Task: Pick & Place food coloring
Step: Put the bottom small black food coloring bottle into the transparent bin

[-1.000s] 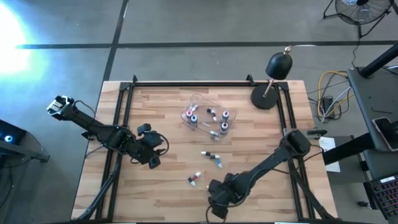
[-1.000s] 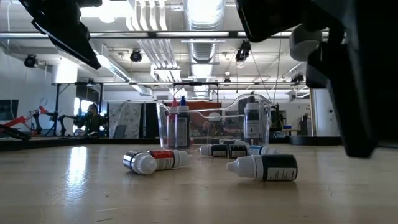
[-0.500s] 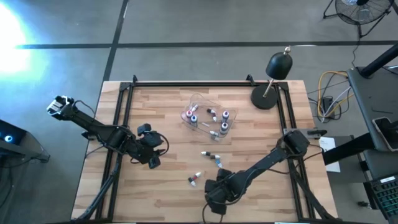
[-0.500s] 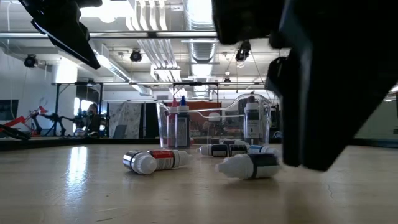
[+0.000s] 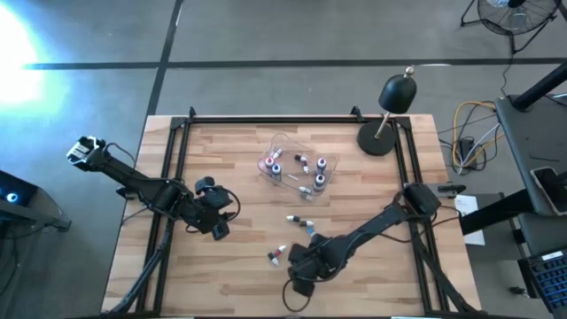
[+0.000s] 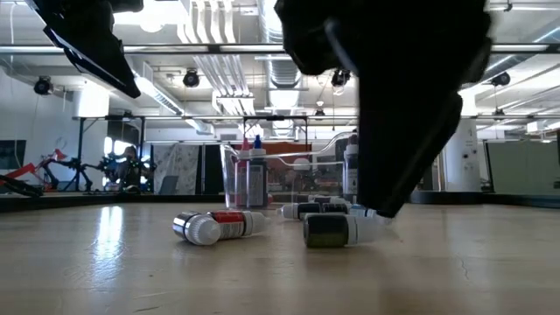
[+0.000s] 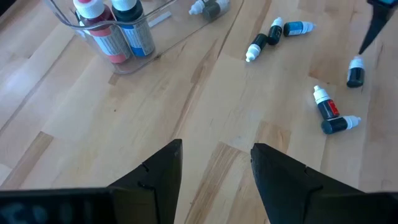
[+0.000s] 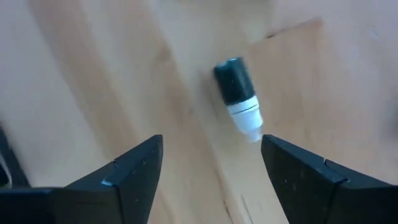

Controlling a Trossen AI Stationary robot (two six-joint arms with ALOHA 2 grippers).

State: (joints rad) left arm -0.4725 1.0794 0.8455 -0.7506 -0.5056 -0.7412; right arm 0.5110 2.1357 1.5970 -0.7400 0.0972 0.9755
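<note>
Several tiny food coloring bottles lie on their sides on the wooden table: a red and dark pair (image 5: 277, 254), three more (image 5: 301, 223), and one dark bottle with a white cap (image 8: 239, 95). That last one also shows in the low view (image 6: 337, 229). Others stand or lie in the clear tray (image 5: 282, 142). My right gripper (image 8: 211, 140) is open and points down over the dark bottle, which lies just ahead of its fingers. In the high view my right gripper (image 5: 299, 260) hides this bottle. My left gripper (image 7: 214, 165) is open and empty above the table's left half (image 5: 217, 220). My right gripper has one fingertip (image 6: 381, 208) right at the white cap end (image 6: 369, 220) of the lying dark bottle. I cannot tell whether it touches. The bottle lies flat on the table.
A black desk lamp (image 5: 390, 111) stands at the table's far right corner. A black frame rail (image 5: 266, 119) runs along the far edge. Two upright bottles, red and blue (image 7: 118, 28), stand at the tray's end nearest my left gripper. Bare wood lies along the near edge.
My right gripper has gone toward the table's far edge and a little toward the left edge, staying low. The dark white-capped bottle has slid toward the table's left and turned about. Its cap pointed left in the low view and now points right.
</note>
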